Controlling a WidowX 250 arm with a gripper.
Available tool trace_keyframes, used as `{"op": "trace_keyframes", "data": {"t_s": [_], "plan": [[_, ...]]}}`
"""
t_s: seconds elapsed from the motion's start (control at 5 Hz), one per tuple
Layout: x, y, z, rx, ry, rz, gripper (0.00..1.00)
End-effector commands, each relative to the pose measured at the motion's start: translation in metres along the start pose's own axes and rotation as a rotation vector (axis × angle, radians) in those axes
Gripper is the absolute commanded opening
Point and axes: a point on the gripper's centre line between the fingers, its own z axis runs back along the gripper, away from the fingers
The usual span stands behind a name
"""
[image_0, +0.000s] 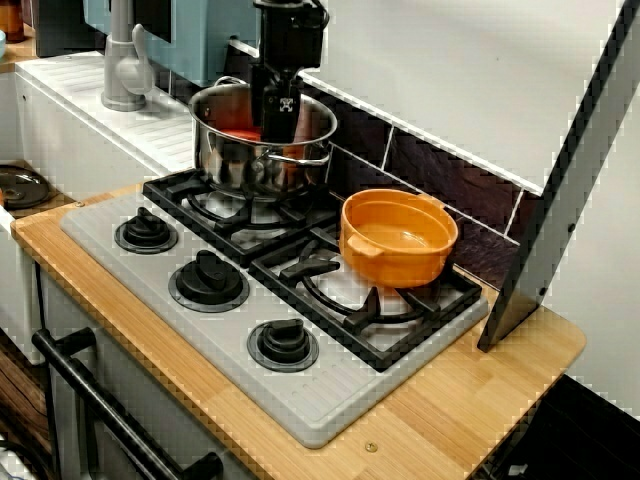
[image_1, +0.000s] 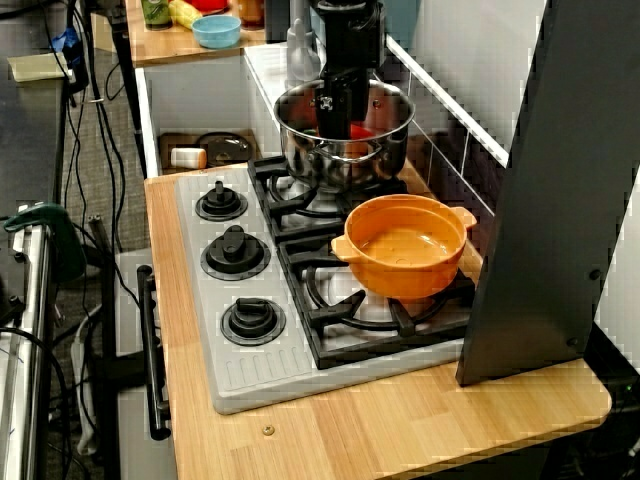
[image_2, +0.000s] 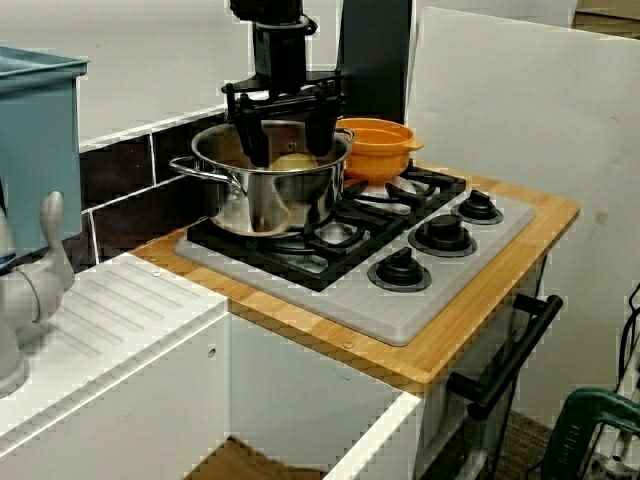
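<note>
Hanging over steel pot (image_2: 262, 200) at back-left corner of stove (image_2: 400, 310), gripper (image_2: 288, 150) stands wide open holding nothing, pale item (image_2: 296, 163) inside not yet gripped, orange pot (image_1: 400, 275) empty.

Above the shiny round steel pot (image_2: 268, 205), the arm is a matte black, boxy column (image_2: 278, 45). A black crossbar (image_2: 285, 100) carries the gripper (image_2: 290, 152), with two dark tapering fingers (image_2: 250, 135). A small white marking (image_0: 286, 104) dots its flat face.

text check: nothing you can read in any view | gripper (image_2: 288, 150): small black-and-white mark (image_0: 285, 104) on its body, too blurred for you to decode | stove knobs (image_1: 235, 252): any markings too small to tell
</note>
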Motion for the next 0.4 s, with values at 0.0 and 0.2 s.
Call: {"op": "trace_keyframes", "data": {"t_s": [0.0,0.2], "plan": [[0.0027,0.0047,0.0153,0.048,-0.032,-0.002,1.0],[0.0027,0.0047,0.0139,0.045,-0.029,0.0,1.0]]}}
